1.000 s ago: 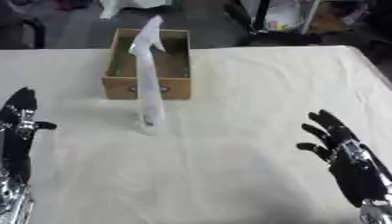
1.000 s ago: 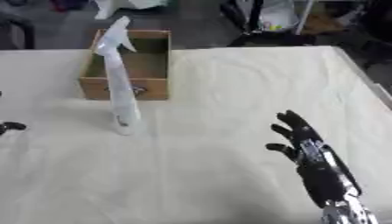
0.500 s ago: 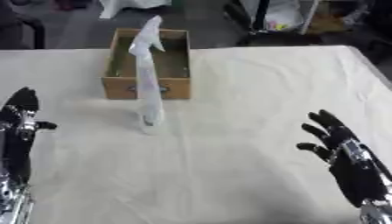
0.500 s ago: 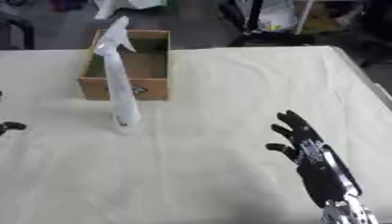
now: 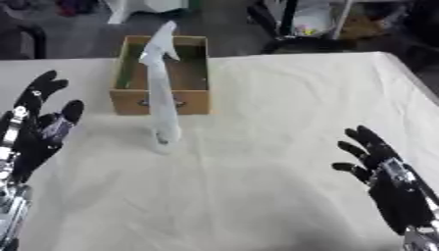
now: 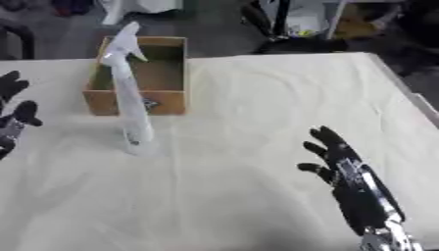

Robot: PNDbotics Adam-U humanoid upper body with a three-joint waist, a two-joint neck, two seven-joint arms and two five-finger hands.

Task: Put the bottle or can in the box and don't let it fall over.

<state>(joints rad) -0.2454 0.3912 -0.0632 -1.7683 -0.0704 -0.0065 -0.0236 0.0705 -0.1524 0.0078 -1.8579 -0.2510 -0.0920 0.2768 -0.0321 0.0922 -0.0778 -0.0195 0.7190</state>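
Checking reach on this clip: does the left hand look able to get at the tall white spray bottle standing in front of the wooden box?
Probably yes. The left hand is open beside the tall white spray bottle, with only bare cream tablecloth between them.

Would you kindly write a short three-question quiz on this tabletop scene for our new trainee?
1. True or false: the spray bottle is already inside the wooden box.
2. Which is nearer the bottle: (a) the left hand, or (b) the right hand?
3. Fill in: the bottle stands ____ on the white tablecloth.

Key: 1 false, it stands in front of the box; 2 a; 3 upright.
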